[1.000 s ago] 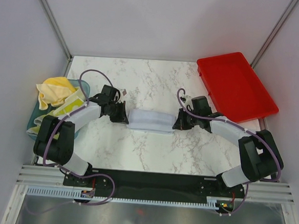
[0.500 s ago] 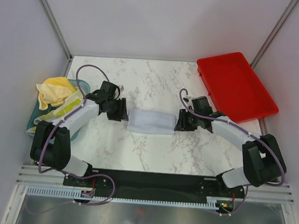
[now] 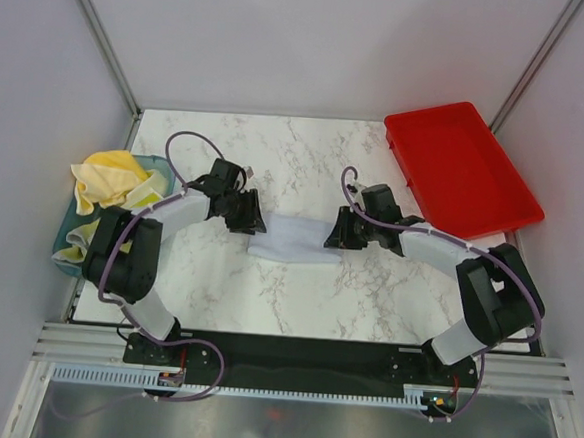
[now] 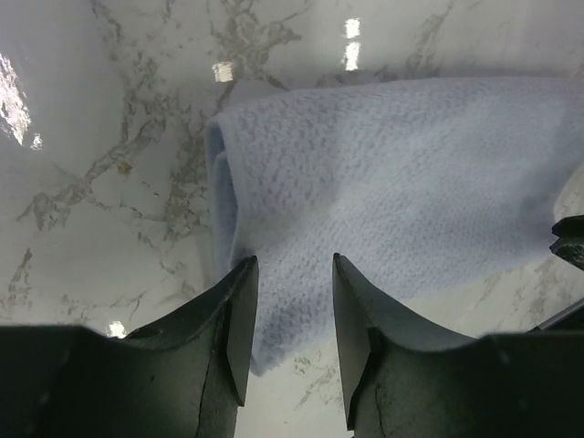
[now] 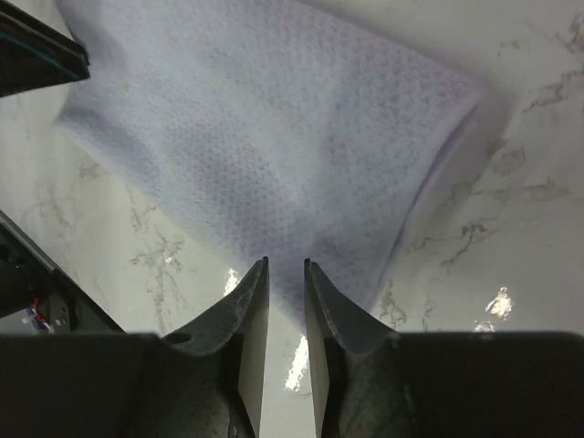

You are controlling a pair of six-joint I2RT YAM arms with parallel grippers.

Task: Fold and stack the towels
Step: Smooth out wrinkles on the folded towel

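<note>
I am holding my left gripper (image 4: 294, 266) over the towel (image 4: 392, 173), jaws apart. My right gripper (image 5: 286, 266) is hovering opposite, jaws slightly apart.

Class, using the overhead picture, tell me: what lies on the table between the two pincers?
A folded pale grey-blue towel lies flat on the marble table, between the left pincer and the right pincer; the top view shows it.

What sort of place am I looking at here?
Probably a robot test booth: plain white walls box in a marble-look table, with two arms bolted to a black plate at its near edge.
</note>
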